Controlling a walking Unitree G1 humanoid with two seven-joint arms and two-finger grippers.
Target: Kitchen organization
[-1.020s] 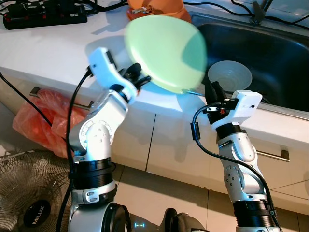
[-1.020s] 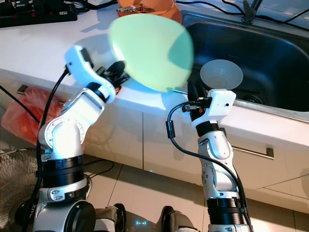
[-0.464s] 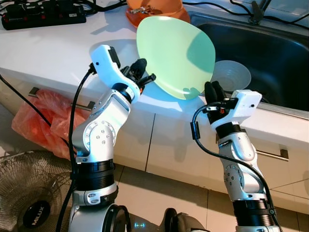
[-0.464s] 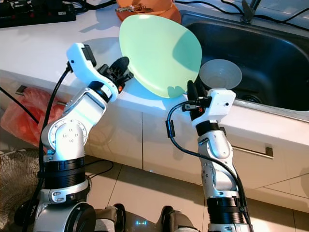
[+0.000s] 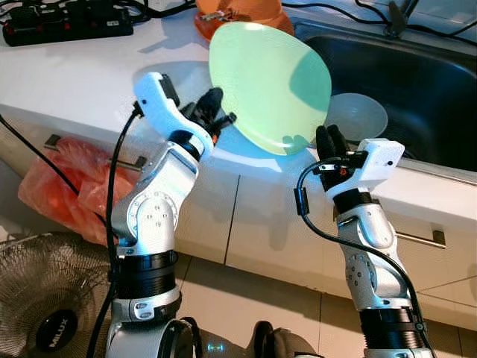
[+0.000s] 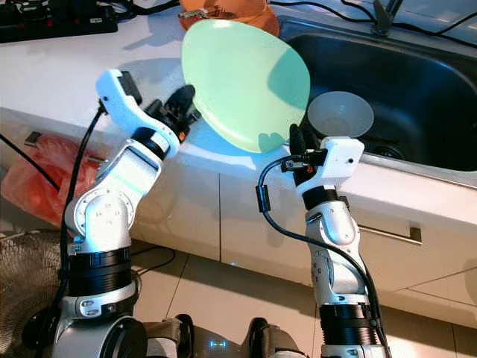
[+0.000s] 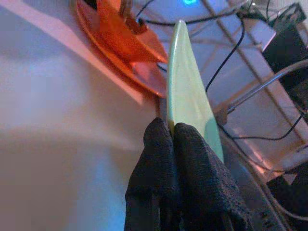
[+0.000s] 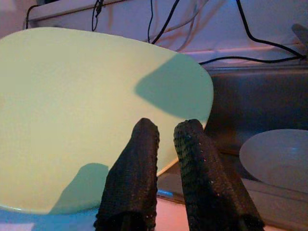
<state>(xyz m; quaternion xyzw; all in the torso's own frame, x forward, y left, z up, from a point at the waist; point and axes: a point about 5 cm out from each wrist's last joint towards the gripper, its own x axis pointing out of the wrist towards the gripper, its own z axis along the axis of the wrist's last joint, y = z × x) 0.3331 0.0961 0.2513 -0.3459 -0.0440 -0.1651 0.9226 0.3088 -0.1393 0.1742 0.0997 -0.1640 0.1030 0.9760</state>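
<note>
A light green plate [image 5: 268,86] is held up on edge above the counter's front, next to the sink [image 5: 417,82]. My left gripper [image 5: 216,112] is shut on the plate's rim, and the left wrist view shows both black fingers [image 7: 192,159] pinching that thin edge [image 7: 185,91]. My right gripper [image 5: 329,136] points upward at the sink's front edge just below the plate's lower rim, slightly open and holding nothing. In the right wrist view the plate [image 8: 86,106] spreads wide behind the fingertips [image 8: 147,139]. A clear bowl [image 5: 356,117] sits in the sink.
An orange dish [image 5: 238,11] holding items stands at the back of the white counter [image 5: 82,82], with a black power strip [image 5: 67,26] and cables at the far left. Below the counter lie a red plastic bag [image 5: 67,186] and a floor fan [image 5: 45,298].
The left arm raised the green plate slightly; since half a second ago it has barely shifted. The right arm stayed still.
</note>
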